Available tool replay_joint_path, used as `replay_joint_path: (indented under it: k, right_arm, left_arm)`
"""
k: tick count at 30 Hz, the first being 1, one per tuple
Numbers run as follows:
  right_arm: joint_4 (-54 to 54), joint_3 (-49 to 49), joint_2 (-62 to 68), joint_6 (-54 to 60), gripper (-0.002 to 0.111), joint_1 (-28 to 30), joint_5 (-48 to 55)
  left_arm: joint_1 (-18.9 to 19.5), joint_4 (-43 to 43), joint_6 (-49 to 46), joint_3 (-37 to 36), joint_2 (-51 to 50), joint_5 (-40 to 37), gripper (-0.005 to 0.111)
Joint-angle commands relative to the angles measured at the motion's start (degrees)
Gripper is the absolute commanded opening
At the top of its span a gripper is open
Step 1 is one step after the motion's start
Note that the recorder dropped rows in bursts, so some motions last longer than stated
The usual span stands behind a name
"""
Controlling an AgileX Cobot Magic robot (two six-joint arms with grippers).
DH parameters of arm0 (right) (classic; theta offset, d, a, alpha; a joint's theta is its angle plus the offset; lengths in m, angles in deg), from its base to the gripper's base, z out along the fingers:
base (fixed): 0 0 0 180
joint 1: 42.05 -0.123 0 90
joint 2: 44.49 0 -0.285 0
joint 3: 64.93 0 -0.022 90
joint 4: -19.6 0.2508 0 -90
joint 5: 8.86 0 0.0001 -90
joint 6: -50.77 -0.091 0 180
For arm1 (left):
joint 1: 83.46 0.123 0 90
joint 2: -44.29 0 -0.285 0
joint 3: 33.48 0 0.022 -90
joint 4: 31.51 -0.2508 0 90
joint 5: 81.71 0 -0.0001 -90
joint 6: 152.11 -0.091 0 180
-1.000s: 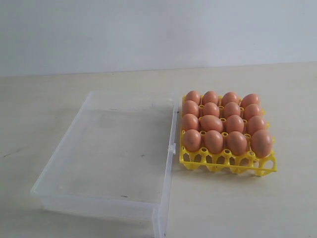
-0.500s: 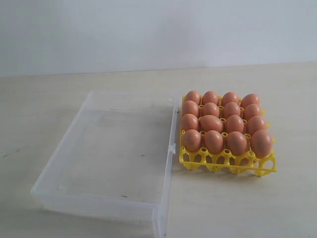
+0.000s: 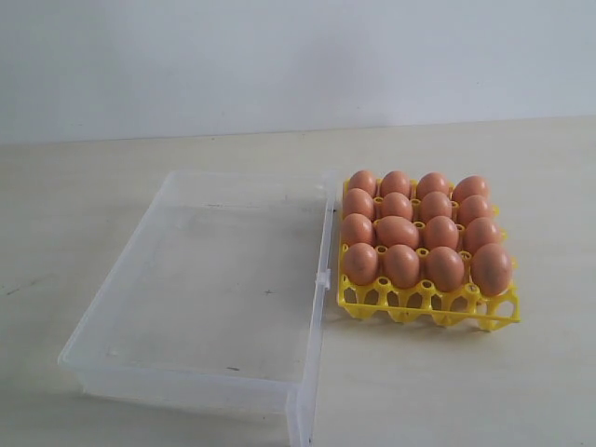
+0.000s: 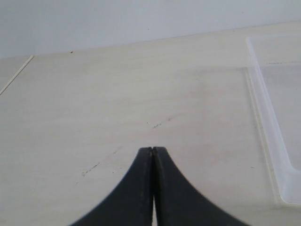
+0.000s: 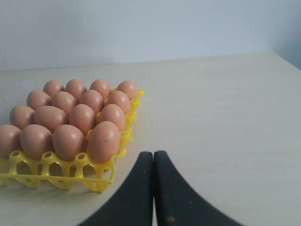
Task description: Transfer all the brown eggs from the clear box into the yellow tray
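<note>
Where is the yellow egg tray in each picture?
Exterior view: the yellow tray sits right of middle, full of brown eggs, beside the clear box.
Left wrist view: not in it; only a clear box corner shows.
Right wrist view: the yellow tray stands in front of the shut right pincer, off to one side.
Shared landmark: the pale table is in all three.

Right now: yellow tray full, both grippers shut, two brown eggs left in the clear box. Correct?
One thing is wrong. The exterior view shows no eggs in the clear box. All sixteen brown eggs sit in the yellow tray. The rest holds: the tray is full, and the left gripper and right gripper are both shut.
</note>
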Motion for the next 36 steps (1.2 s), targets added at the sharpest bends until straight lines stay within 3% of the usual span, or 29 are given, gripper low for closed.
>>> replay_joint_path:
  k: [1, 9, 36]
  right_arm:
    - [0.0, 0.2, -0.3, -0.3, 0.000, -0.1, -0.8]
    - [0.0, 0.2, -0.3, -0.3, 0.000, -0.1, -0.8]
    - [0.0, 0.2, -0.3, -0.3, 0.000, -0.1, -0.8]
  left_arm:
    - [-0.4, 0.1, 0.3, 0.2, 0.3, 0.4, 0.000]
    - [-3.9, -0.1, 0.3, 0.2, 0.3, 0.4, 0.000]
    - [-3.9, -0.1, 0.3, 0.2, 0.3, 0.4, 0.000]
